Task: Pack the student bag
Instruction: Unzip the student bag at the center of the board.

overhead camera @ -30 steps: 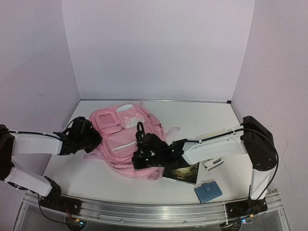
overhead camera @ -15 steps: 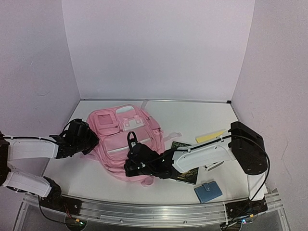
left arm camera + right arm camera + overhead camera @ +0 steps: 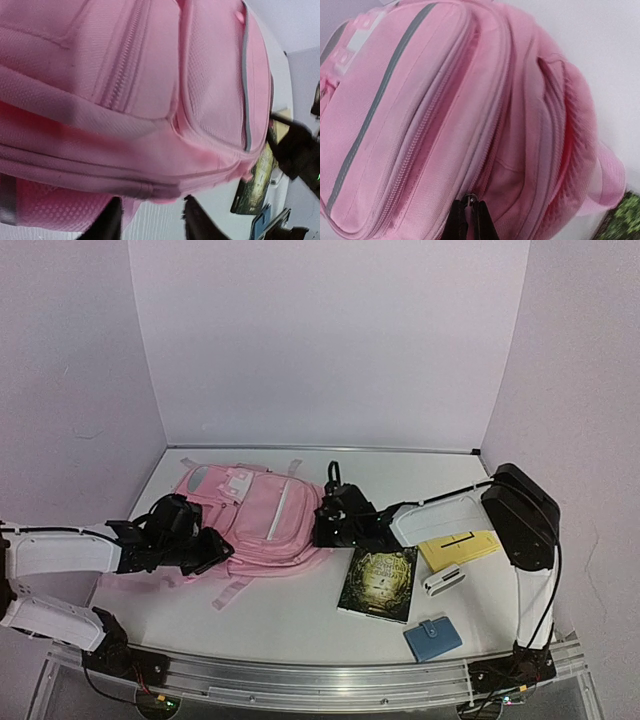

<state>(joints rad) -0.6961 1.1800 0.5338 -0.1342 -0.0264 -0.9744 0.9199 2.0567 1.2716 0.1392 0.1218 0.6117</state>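
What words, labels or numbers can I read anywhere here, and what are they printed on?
Nothing here can be read for certain.
The book has pale title lettering on its dark cover, too small and blurred to read.
The yellow notepad has a dark mark, too small to read.
The student bag and the blue wallet show no lettering.

3 plain lilac-white walls (image 3: 330, 340) enclose white table (image 3: 400, 475); aluminium rail (image 3: 320, 675) along near edge; even light.
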